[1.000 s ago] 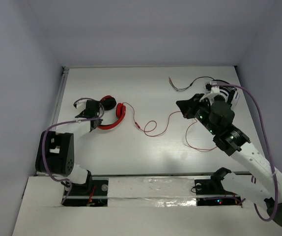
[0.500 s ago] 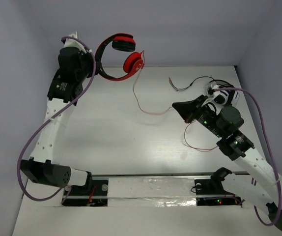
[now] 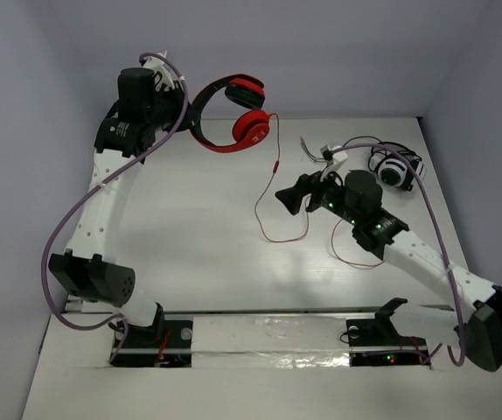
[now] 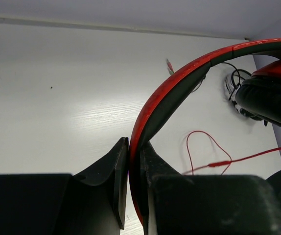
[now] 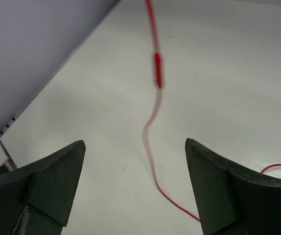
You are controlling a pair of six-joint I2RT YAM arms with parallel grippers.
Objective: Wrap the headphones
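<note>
**Red headphones pinched by the band, cable trailing ahead of the open right gripper**

The left gripper point(image 4: 132, 147) is closed tight on the headphones point(image 3: 233, 118), its two fingers pressed on either face of the red-and-black headband near the crown. They are carried high, off the table point(image 3: 190, 254), just ahead of this gripper's fingertips. The band arcs forward and away from the fingers, so the long axis runs from the clamped crown straight out to the two earcups, which sit at the far end, one above the other in the top view.

The thin red cable point(image 3: 273, 179) drops from the lower earcup to the table, with a small inline lump partway down. It loops on the surface close in front of the right gripper point(image 5: 135, 161), then shows again behind that arm.

The right gripper's jaws stand wide apart with nothing in them. The cable hangs in the gap ahead of its fingertips, touching neither finger.

Hard to read:
- In the left wrist view the band vanishes between the fingers, and both earcups are cut off at the right edge.
- In the right wrist view the hanging cable is blurred.
- In the top view, part of the cable is hidden under the right arm, and its plug end cannot be made out.

The white and black headphones point(image 3: 395, 168) lie behind the right gripper, well apart from it
</note>
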